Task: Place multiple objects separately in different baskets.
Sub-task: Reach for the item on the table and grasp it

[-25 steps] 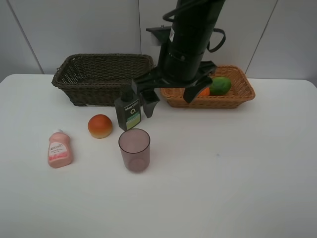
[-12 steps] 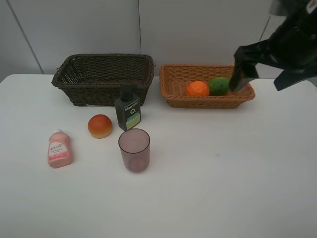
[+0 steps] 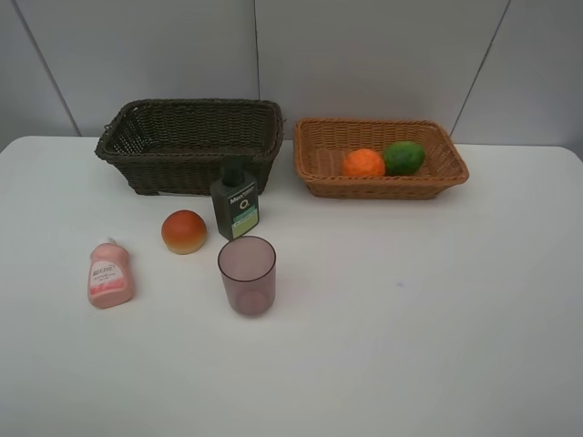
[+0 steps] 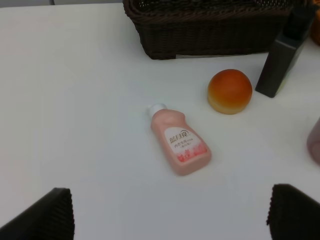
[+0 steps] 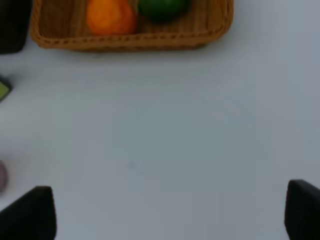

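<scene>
Pink bottle (image 4: 180,142) before spread L claw (image 4: 170,212)

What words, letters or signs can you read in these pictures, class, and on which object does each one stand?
"Q": large letter on the label of the dark green bottle; the word above it starts "Ma", the rest is blurred.
"蓝月亮", as far as it can be made out: on the label of the pink bottle; the smaller print beneath is too small to read.
Nothing else shows any text.

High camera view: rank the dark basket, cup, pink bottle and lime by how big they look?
1. dark basket
2. cup
3. pink bottle, nearly level with the cup
4. lime, though it sits farther back
</scene>
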Controlling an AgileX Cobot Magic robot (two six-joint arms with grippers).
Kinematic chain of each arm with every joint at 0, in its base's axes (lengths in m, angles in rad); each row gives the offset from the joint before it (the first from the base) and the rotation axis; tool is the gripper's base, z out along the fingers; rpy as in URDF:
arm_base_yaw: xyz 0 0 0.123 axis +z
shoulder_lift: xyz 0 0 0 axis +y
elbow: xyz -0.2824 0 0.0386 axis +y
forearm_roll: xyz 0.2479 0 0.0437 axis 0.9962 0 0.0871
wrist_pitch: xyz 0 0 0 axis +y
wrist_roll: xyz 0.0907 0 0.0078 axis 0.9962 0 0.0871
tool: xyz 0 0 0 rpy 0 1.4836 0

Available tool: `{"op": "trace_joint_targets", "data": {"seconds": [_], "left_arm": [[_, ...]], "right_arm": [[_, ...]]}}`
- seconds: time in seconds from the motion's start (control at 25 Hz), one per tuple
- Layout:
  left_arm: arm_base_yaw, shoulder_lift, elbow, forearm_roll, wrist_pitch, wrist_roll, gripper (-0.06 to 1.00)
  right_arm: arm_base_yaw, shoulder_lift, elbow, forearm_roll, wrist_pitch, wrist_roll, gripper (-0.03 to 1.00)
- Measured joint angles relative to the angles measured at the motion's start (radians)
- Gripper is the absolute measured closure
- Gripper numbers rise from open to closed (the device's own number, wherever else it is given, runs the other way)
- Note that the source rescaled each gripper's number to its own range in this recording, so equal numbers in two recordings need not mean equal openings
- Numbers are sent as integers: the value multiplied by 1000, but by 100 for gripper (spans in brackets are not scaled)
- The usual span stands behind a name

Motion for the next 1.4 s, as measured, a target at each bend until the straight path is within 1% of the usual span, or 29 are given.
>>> {"op": "trace_joint_targets", "data": {"seconds": [0.12,0.32,0.48,0.56,0.72,0.84,0.96,1.4], "left_arm": [[0,0,0,0,0,0,-6],[0,0,0,0,0,0,-6],[0,0,0,0,0,0,-6],[0,0,0,0,0,0,-6],[0,0,0,0,0,0,-6],[0,0,0,0,0,0,-6],[0,0,0,0,0,0,-6],[0,0,0,0,0,0,-6]], "right_arm": [[0,-147,4,0,-2,0,0],[0,-300,26,-1,8,0,0],[0,-424,109,-1,20,-4,0],[0,-484,158,0,19,-35,0],[0,-593,247,35,17,-139,0],[0,-616,290,51,16,-176,0],[0,-616,316,54,10,-186,0],[0,-616,328,55,-5,-215,0]]}}
